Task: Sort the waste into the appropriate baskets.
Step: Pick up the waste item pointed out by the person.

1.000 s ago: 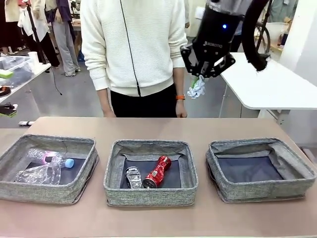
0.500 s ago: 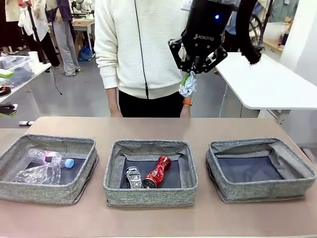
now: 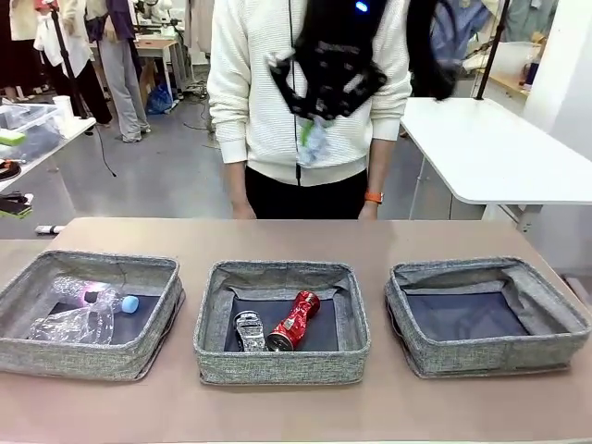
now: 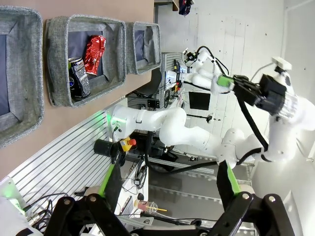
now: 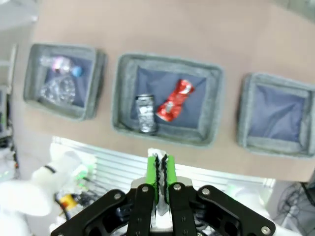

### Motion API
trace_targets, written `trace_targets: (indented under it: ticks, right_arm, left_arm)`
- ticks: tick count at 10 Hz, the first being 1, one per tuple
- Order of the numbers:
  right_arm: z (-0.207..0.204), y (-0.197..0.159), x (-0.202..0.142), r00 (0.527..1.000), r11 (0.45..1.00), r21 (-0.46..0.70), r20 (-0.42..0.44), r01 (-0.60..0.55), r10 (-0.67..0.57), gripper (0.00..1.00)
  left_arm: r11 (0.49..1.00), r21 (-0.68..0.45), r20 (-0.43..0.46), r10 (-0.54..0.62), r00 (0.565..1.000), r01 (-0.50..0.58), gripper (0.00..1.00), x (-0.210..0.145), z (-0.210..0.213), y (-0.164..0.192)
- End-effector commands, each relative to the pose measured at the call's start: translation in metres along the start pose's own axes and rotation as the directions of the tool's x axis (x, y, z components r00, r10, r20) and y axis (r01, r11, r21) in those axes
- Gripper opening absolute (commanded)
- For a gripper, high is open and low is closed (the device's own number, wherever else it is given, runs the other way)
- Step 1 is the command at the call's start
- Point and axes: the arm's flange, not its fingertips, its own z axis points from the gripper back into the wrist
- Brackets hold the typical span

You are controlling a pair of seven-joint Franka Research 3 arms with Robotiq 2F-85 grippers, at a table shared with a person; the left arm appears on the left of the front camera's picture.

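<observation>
High above the table's far edge, in front of a person's white sweater, my right gripper (image 3: 311,128) is shut on the white paper ball (image 3: 315,145), blurred by motion. In the right wrist view the paper ball (image 5: 158,156) sits between the closed green pads, above the middle basket (image 5: 127,120). The left basket (image 3: 83,356) holds a clear bottle with a blue cap (image 3: 102,297) and a crumpled clear container (image 3: 69,326). Inside the middle basket (image 3: 277,365) lie a red can (image 3: 294,321) and a crushed black-silver can (image 3: 248,330). Nothing lies in the right basket (image 3: 490,356). My left gripper (image 4: 167,186) stands open, off the table.
A person stands at the far side of the table, hands hanging near its edge. A white side table (image 3: 499,157) stands at the back right. Bare tabletop (image 3: 296,240) runs between the baskets and the person.
My right gripper has swung left with the paper ball, from above the right side to over the middle. The person has stepped to the right. The baskets' contents are unchanged.
</observation>
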Motion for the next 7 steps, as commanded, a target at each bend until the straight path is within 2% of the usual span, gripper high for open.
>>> trace_targets:
  ticks: [1, 3, 7]
  right_arm:
    - [0.015, 0.027, 0.01, 0.998, 0.997, -0.044, 0.025, 0.066, -0.065, 0.08]
    - [0.031, 0.038, 0.006, 0.996, 0.992, -0.089, 0.044, 0.087, -0.083, 0.08]
    - [0.068, 0.042, 0.011, 0.995, 0.992, -0.124, 0.1, 0.037, -0.025, 0.08]
  left_arm:
    - [1.0, -0.014, -0.001, 0.008, 1.0, -0.008, 1.0, -0.001, -0.001, -0.006]
    - [1.0, -0.014, -0.001, 0.008, 1.0, -0.008, 1.0, -0.001, -0.001, -0.006]
    - [1.0, -0.014, -0.001, 0.008, 1.0, -0.008, 1.0, -0.001, -0.001, -0.006]
